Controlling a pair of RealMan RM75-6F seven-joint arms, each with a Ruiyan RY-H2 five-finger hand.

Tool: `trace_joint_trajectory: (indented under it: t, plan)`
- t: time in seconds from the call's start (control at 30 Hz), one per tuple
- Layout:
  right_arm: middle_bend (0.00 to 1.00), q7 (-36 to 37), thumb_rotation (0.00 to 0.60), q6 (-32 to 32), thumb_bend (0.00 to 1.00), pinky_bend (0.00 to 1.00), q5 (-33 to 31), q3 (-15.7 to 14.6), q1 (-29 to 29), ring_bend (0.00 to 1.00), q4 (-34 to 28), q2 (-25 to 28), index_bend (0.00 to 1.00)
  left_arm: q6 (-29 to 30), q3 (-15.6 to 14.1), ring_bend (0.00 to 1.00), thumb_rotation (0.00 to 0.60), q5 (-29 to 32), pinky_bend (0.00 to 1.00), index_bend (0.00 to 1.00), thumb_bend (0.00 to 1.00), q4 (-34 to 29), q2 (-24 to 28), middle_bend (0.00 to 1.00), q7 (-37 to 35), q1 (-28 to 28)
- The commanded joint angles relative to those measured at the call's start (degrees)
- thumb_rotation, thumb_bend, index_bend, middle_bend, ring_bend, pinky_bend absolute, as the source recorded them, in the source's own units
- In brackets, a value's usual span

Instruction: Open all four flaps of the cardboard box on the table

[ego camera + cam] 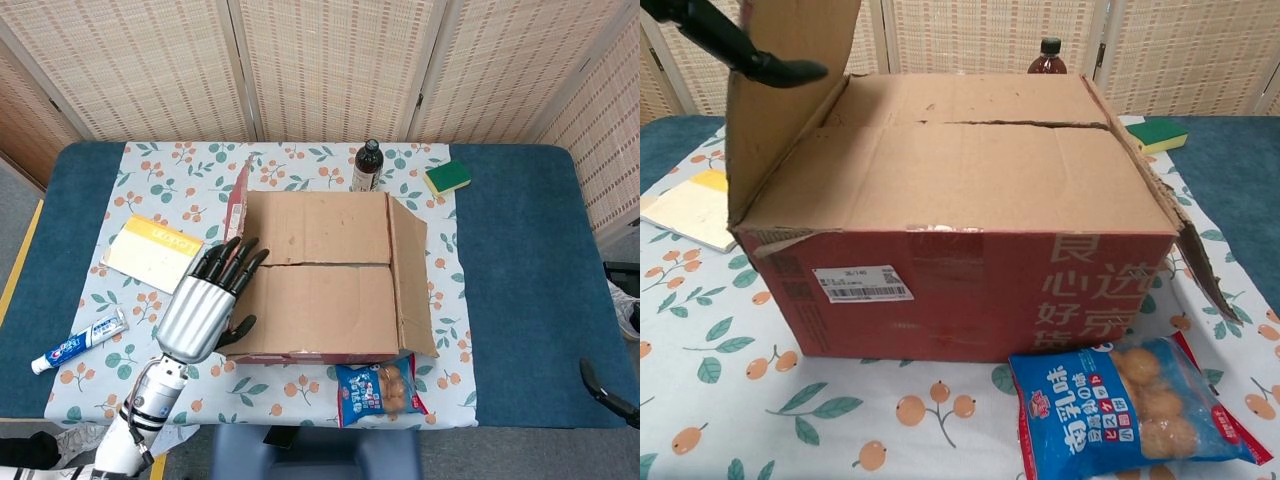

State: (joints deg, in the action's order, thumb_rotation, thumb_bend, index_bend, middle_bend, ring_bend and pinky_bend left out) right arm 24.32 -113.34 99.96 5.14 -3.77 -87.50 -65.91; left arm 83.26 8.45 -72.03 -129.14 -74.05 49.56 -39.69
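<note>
Overhead, the left robot hand (205, 305) hovers at the cardboard box's (325, 280) left edge, dark fingers (232, 262) spread, against the upright left flap (240, 192); whether it grips is unclear. The brown, matte box sits mid-table on the floral cloth (170, 180), right flap (412, 275) splayed outward. From the chest, one dark fingertip (775, 68) touches the raised flap (790, 90); the box's (970, 290) red front carries a white label (862, 284). The right robot hand is partly visible overhead, at the right edge.
</note>
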Motion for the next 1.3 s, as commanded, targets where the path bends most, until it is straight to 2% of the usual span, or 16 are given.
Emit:
trace_joint_trajectory:
  t: [0.03, 0.43, 0.87, 1.0, 1.1, 1.3]
  plan:
    - [0.00, -0.2, 0.600, 0.2, 0.40, 0.00, -0.1, 0.1, 0.1, 0.00, 0.0, -0.2, 0.00, 0.5, 0.4, 0.08, 0.600, -0.5, 0.18, 0.00, 0.32, 0.1, 1.9, 0.08, -2.0, 1.3]
    - [0.00, -2.1, 0.600, 3.2, 0.40, 0.00, -0.6, -0.1, 1.1, 0.00, 0.0, -0.8, 0.00, 2.6, 1.6, 0.08, 0.600, -1.3, 0.16, 0.00, 0.32, 3.6, 9.8, 0.08, -12.5, 7.0]
    - [0.00, -5.7, 0.600, 5.6, 0.40, 0.00, -0.3, -0.4, 2.1, 0.00, 0.7, -2.5, 0.00, 3.9, 0.5, 0.08, 0.600, -0.2, 0.16, 0.00, 0.32, 10.5, 12.4, 0.08, -18.1, 12.7]
    - [0.00, -7.9, 0.600, 9.6, 0.40, 0.00, -0.2, -0.8, 3.8, 0.00, -0.3, -1.7, 0.00, 3.1, -0.9, 0.08, 0.600, -0.6, 0.16, 0.00, 0.32, 13.0, 13.1, 0.08, -22.4, 14.8]
    - [0.00, -11.2, 0.600, 14.1, 0.39, 0.00, 0.3, -0.3, 6.6, 0.00, -3.1, 0.3, 0.00, 3.9, -3.2, 0.07, 0.600, -4.8, 0.16, 0.00, 0.32, 15.8, 13.0, 0.08, -26.7, 17.1]
    - [0.00, -13.5, 0.600, 29.6, 0.39, 0.00, -3.3, 2.5, 15.8, 0.00, -12.4, 5.5, 0.00, 4.5, -7.6, 0.06, 0.600, -11.1, 0.16, 0.00, 0.32, 22.4, 10.1, 0.08, -32.2, 20.8]
